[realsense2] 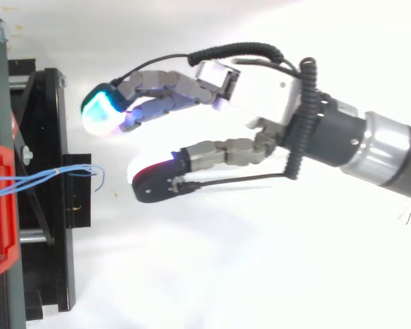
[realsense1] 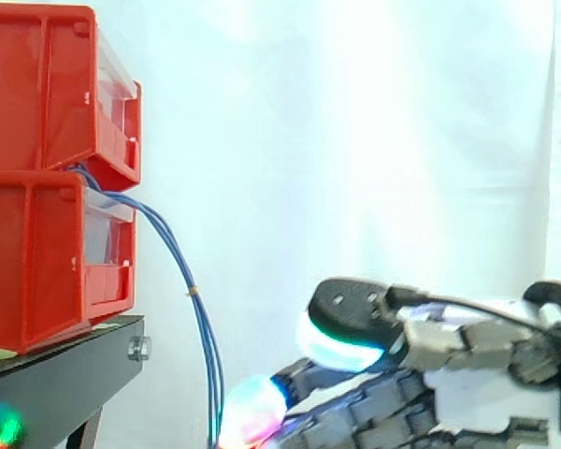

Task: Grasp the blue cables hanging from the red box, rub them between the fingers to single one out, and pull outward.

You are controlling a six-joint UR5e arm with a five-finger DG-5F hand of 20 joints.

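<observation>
1. Blue cables (realsense1: pixel 193 292) are spilling out from between the two stacked red bins (realsense1: pixel 37 262) at the left of the side view. They are hanging in a curve toward the bottom edge, left of centre.
2. The hand (realsense2: pixel 260 89) is reaching in from the right with its fingers spread wide, gripping nothing. One glowing fingertip (realsense1: pixel 252 412) is hovering just beside the strands.
3. A black stand (realsense1: pixel 65 374) is carrying the bins before a white curtain (realsense1: pixel 374 140).
</observation>
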